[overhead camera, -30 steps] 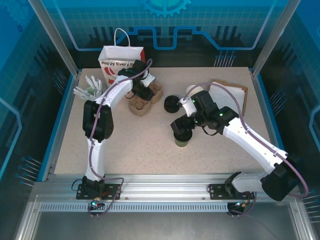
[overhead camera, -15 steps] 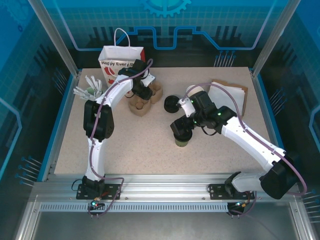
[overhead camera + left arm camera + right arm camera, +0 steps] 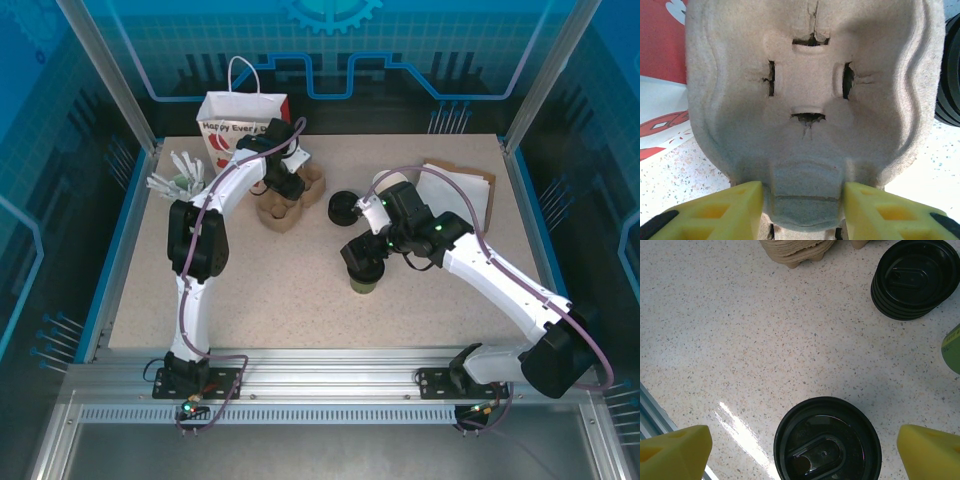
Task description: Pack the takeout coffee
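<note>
Speckled table point(image 3: 250, 290) is carrying everything. White-and-red paper bag point(image 3: 245, 120) is standing at the far edge, at 11 o'clock of the pulp cup carrier point(image 3: 290, 205). Left gripper point(image 3: 802, 200) is sitting on the carrier's middle, yellow fingers point(image 3: 740, 205) pressing both sides of one pulp lobe, so it is pinching the carrier point(image 3: 810, 100).

Right gripper point(image 3: 802, 450) is hovering spread wide, holding nothing, straddling the takeout coffee point(image 3: 827, 445) from above. Takeout coffee point(image 3: 363, 284) is standing upright mid-table, lid on, at 6 o'clock of the black lid stack point(image 3: 343, 208) and at 4 o'clock of the carrier.

Risks, as judgement: the right gripper is sitting slightly off the cup's centre, so closing could shove it over or pop the lid. Squeezing the paper wall hard could spill it. The left gripper's pinch is thin, so the carrier could slip or tear.
</note>
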Robot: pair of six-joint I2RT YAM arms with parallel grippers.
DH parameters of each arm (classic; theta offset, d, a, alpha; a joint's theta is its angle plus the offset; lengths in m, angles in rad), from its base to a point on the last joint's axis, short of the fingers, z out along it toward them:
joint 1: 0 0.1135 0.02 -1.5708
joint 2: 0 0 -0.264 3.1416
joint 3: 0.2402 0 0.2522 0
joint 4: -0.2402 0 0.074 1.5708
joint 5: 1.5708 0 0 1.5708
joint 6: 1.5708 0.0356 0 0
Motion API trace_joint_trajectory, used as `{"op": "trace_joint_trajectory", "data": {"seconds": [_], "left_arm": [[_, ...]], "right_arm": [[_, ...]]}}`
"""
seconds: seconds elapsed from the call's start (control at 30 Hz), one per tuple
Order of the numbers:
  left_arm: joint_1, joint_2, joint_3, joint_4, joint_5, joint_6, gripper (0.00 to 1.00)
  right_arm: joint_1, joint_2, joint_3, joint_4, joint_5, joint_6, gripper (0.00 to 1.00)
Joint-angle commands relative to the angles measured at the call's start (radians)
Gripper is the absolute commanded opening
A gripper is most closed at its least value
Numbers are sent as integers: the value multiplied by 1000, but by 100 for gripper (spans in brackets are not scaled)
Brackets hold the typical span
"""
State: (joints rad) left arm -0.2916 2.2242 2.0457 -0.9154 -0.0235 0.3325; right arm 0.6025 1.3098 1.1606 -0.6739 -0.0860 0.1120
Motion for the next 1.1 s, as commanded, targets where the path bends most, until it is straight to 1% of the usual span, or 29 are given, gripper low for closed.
{"op": "trace_joint_trajectory", "data": {"seconds": [0.0,0.13,0.43,0.77,0.9,1.0,1.07], "left_arm": [[6,37,46,-35,-15,13,48],[6,50,52,-43,-5,8,47],[6,30,75,-63,4,1,36],[5,-98,59,-56,14,-34,35],[5,-154,37,-52,37,-51,35],[-1,-211,-5,-52,64,-77,35],[-15,-282,-84,-32,80,-115,35]], "right_arm": [[14,2,21,-21,-1,-10,96],[14,2,19,-22,0,-11,96],[14,4,20,-21,-1,-7,96],[14,-2,27,-26,-2,-8,96],[14,-7,25,-27,0,-7,96],[13,-17,29,-37,7,-11,96],[7,-33,38,-49,25,-15,96]]}}
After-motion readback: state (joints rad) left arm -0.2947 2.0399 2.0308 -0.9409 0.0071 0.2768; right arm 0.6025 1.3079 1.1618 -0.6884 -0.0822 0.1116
